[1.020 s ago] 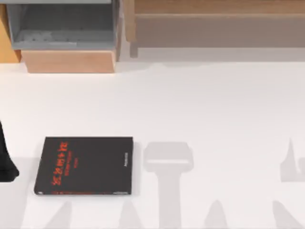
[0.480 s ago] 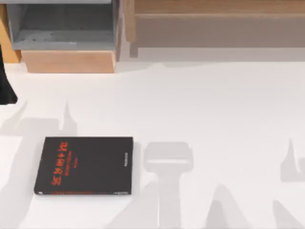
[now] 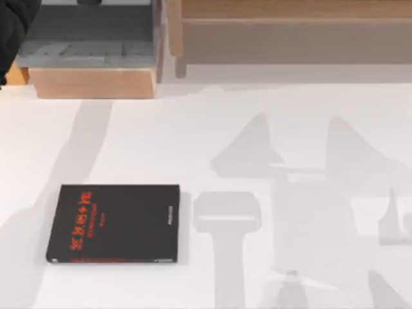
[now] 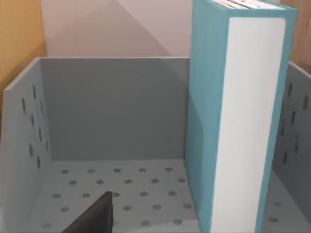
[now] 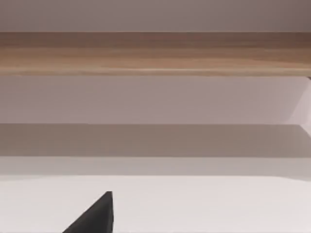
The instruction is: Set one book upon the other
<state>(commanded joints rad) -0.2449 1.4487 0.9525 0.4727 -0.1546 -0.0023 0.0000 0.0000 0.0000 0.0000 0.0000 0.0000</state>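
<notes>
**Teal book upright in the grey bin, black book flat on the surface**

The black book (image 3: pixel 113 224) with red lettering lies flat on the white surface (image 3: pixel 270 129), toward the top view's left and near its lower edge; the light blue book (image 4: pixel 238 116) stands upright inside a grey perforated bin (image 4: pixel 112 121), close to one side wall, its mostly white spine facing the left wrist camera; the bin (image 3: pixel 84 38) sits at the far left of the surface on a wooden base (image 3: pixel 93 82); the left arm (image 3: pixel 13 26) reaches in at the top view's upper left corner, beside the bin; I cannot tell how either hand stands, wide or narrow; the right wrist camera faces a wooden shelf (image 5: pixel 155 53) over the pale surface.
</notes>
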